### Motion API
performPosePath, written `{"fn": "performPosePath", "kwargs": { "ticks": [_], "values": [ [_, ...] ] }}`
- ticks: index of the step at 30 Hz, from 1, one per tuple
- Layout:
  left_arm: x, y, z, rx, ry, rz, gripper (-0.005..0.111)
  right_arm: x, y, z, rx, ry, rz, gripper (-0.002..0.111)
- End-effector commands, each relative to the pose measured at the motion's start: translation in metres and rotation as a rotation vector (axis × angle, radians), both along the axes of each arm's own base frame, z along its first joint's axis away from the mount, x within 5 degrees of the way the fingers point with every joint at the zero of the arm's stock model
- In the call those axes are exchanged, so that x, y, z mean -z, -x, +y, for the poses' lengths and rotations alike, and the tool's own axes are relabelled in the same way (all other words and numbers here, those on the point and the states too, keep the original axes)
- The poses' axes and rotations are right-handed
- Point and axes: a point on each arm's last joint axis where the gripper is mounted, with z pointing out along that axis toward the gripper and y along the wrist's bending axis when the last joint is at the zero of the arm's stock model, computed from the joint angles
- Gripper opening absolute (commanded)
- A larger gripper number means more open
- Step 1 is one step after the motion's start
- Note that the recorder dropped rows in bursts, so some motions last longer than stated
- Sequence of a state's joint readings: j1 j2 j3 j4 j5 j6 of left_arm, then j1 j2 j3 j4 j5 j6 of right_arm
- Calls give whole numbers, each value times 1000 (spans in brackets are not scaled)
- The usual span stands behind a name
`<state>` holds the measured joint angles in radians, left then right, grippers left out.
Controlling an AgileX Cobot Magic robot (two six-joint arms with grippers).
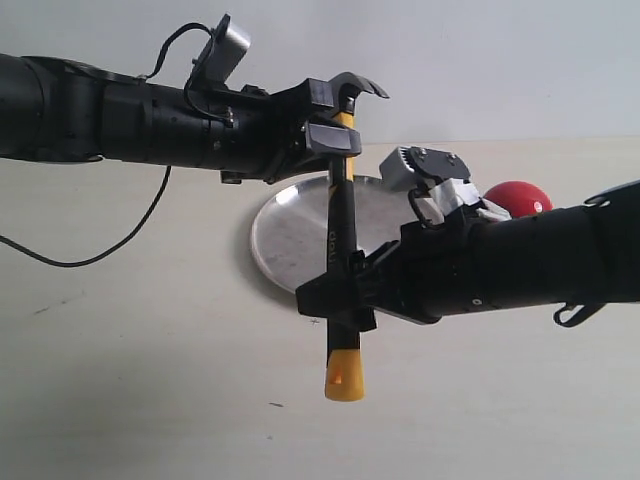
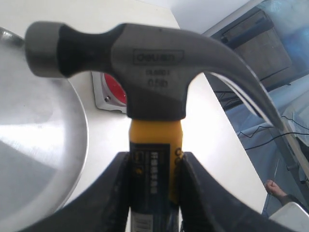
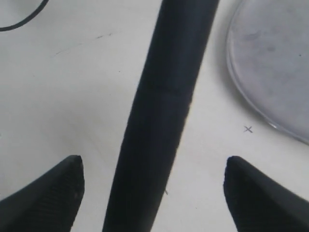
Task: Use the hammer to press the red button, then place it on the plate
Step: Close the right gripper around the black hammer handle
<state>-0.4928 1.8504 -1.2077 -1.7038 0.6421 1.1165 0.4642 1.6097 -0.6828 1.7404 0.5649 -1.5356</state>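
Observation:
The hammer point(image 1: 340, 230) hangs upright in the air over the table, dark head point(image 2: 145, 63) on top and yellow end at the bottom. My left gripper point(image 1: 335, 125) is shut on its yellow neck point(image 2: 154, 140). My right gripper point(image 1: 340, 300) is open around the lower black handle point(image 3: 159, 121); both fingers stand apart from it, with table showing in the gaps. The silver plate point(image 1: 290, 235) lies behind the hammer. The red button point(image 1: 518, 198) sits to the plate's right, partly hidden by my right arm; the left wrist view shows it point(image 2: 116, 89) behind the hammer head.
A black cable point(image 1: 100, 255) trails over the table at the left and shows again in the right wrist view point(image 3: 19, 19). The pale table point(image 1: 150, 380) runs forward to the near edge. A small pencilled cross point(image 3: 248, 129) marks the table beside the plate rim point(image 3: 251, 96).

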Motion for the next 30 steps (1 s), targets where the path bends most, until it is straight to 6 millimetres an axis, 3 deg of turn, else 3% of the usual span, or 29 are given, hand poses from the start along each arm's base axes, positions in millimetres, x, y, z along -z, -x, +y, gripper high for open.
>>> {"fn": "performPosePath", "kwargs": {
  "ticks": [1,6,9,12,15,28,30],
  "values": [
    [-12,-1,-1,6,57,-11,0,0,-7,7,-24,-26,2,76],
    [-12,-1,-1,7,55,-15,0,2,-9,8,-28,-20,-1,73],
    [-12,-1,-1,8,54,-18,0,2,-9,8,-29,-19,-3,59],
    [-12,-1,-1,8,54,-18,0,2,-9,8,-26,-23,4,35],
    [-12,-1,-1,8,54,-18,0,-1,-10,9,-32,-32,-4,2],
    [-12,-1,-1,7,56,-13,0,-4,-11,10,-55,-32,-36,0],
    [-12,-1,-1,5,58,-9,10,-5,-11,11,-70,-35,-50,0]
  ]
}}
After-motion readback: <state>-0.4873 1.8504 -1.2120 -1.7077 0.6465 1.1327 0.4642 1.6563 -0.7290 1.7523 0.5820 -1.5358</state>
